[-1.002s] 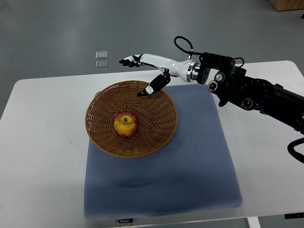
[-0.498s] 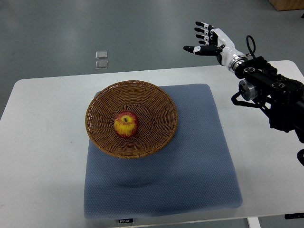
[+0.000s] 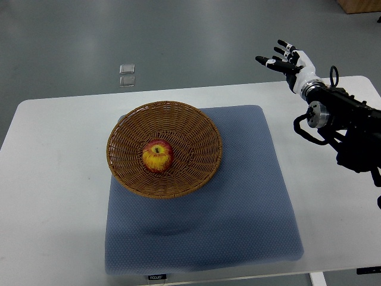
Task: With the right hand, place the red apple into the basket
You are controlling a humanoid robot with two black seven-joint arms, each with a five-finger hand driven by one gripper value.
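Note:
A red and yellow apple [image 3: 158,155] lies in the middle of a round wicker basket [image 3: 129,175]. The basket stands on the left part of a blue-grey mat [image 3: 238,196]. My right hand [image 3: 284,58] is raised beyond the table's far right edge, far from the basket. Its fingers are spread and hold nothing. Its black arm [image 3: 342,122] comes in from the right edge. My left hand is out of view.
The white table [image 3: 53,196] carries the mat and basket. Two small clear squares [image 3: 126,74] lie on the grey floor beyond the table's far edge. A wooden object [image 3: 360,5] shows at the top right corner.
My right hand has drawn back from over the basket's far rim to the right and away, past the table's far right edge. The apple and basket have not moved.

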